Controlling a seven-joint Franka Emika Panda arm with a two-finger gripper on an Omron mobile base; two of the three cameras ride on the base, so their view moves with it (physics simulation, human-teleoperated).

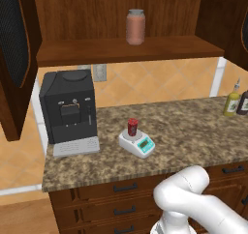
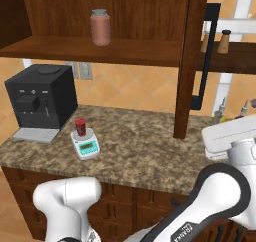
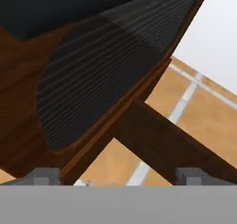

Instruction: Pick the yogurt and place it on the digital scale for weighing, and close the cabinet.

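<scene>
The small red cylindrical yogurt cup with dark markings (image 1: 132, 127) already stood on the round plate of the flat white-grey digital scale with the teal display (image 1: 137, 143), near the front of the speckled granite table (image 1: 193, 131), just right of the big black coffee machine (image 1: 68, 109). So what remained, judging from the scene, was closing the large dark brown wooden wall cabinet (image 1: 121, 51), whose glass-panelled doors hung wide open.

The pincer (image 3: 118, 177) was released, its two small dark tips well apart and holding nothing, and it looked closely at the dark ribbed glass and wooden frame of one door (image 3: 106, 75).

The risks lay in the push. A contact on the glass panel or near the hinge side would give little leverage, and the tips might slide off the frame — the door would then stop half-closed. Swinging the arm low across the table could also clip the yogurt and knock it off the scale. Shutting one door alone would leave the job unfinished.

Counted: one yogurt cup, one scale, one coffee machine, one tall pinkish-orange jar with a grey lid (image 1: 135, 27) on the cabinet shelf, two open cabinet doors, two bottles (image 1: 232, 101) at the table's right end — and several black bar handles (image 2: 206, 56) in plain sight.
</scene>
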